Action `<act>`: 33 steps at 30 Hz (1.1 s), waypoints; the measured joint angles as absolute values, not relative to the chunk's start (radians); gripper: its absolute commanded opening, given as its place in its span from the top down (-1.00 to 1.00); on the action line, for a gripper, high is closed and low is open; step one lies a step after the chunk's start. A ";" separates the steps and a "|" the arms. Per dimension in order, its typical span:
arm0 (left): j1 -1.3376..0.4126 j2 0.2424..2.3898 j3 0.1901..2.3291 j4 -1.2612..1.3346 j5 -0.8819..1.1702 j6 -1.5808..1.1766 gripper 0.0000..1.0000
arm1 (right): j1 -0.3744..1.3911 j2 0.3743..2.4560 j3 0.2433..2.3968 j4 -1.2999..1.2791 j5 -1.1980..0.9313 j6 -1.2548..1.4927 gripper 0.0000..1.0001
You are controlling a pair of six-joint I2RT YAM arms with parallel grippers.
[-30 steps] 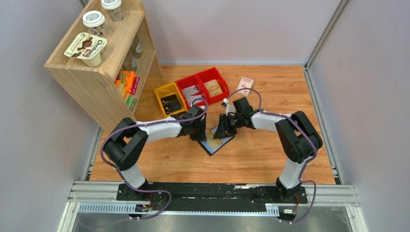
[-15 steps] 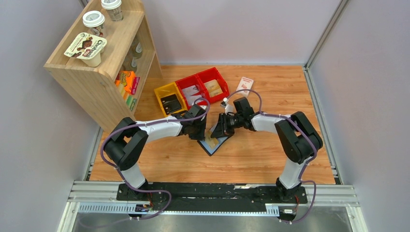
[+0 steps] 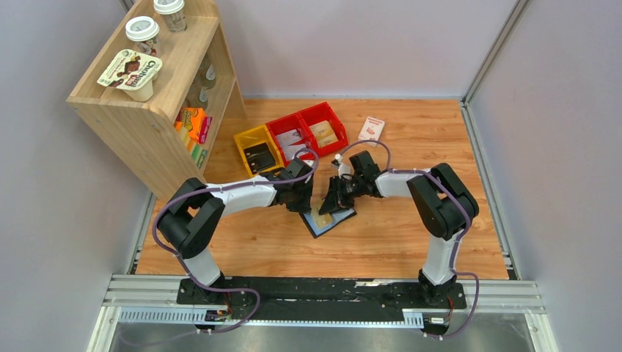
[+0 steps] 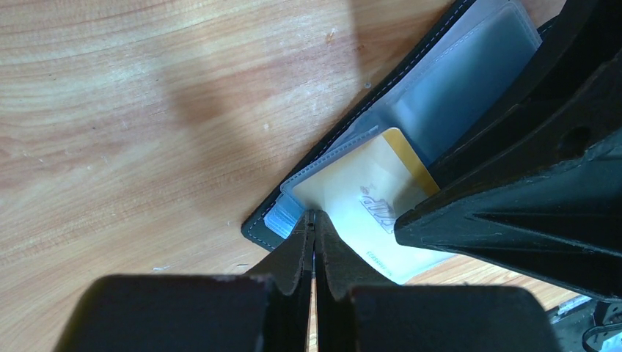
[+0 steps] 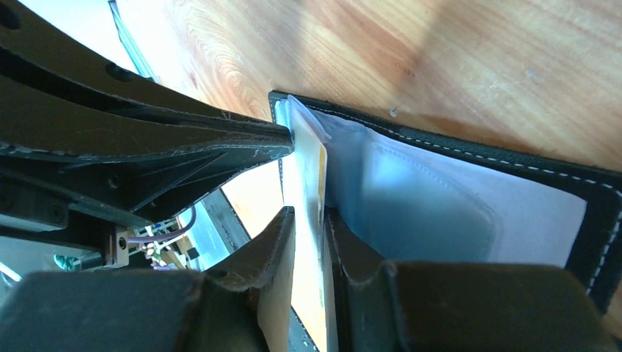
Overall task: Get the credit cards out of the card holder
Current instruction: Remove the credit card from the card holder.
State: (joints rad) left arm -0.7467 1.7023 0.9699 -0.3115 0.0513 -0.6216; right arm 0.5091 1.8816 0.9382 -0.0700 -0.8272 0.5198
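The black card holder (image 3: 335,223) lies open on the wooden table between both arms, its bluish clear pockets (image 4: 469,81) showing. A tan credit card (image 4: 359,194) sits in one pocket leaf, which stands raised off the holder. My left gripper (image 4: 314,217) is shut, its tips pinching the corner edge of that leaf; in the top view this left gripper (image 3: 309,207) is at the holder's left corner. My right gripper (image 5: 308,214) comes from the opposite side, jaws slightly open around the credit card (image 5: 306,176) and its leaf. The right gripper (image 3: 328,207) almost touches the left one.
At the back stand a yellow bin (image 3: 248,139) holding a black item and two red bins (image 3: 280,126) with packets. A white-and-red small box (image 3: 372,128) lies behind the right arm. A wooden shelf (image 3: 139,121) with cups stands at the back left.
My right gripper has moved left towards the left gripper and narrowed its jaws around the card. The left gripper has stayed in place and remained shut.
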 measured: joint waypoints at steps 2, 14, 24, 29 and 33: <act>-0.747 1.702 0.970 -0.312 0.051 -0.622 0.99 | 0.500 1.882 0.934 -0.056 -0.841 0.527 0.56; -0.747 1.706 0.975 -0.318 0.051 -0.621 0.99 | 0.416 1.862 0.861 0.068 -0.910 0.591 0.72; -0.747 1.707 0.976 -0.318 0.052 -0.621 0.99 | 0.405 1.855 0.852 0.086 -0.908 0.598 0.51; -0.747 1.709 0.979 -0.321 0.053 -0.620 0.99 | 0.420 1.853 0.871 -0.012 -0.830 0.546 0.38; -0.747 1.713 0.986 -0.326 0.056 -0.619 0.99 | 0.440 1.853 0.885 -0.040 -0.813 0.526 0.39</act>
State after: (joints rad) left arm -0.7467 1.7134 0.9855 -0.3260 0.0563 -0.6186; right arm 0.4404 1.8530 0.8852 -0.0402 -0.8131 0.5262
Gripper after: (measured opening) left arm 0.009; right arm 0.310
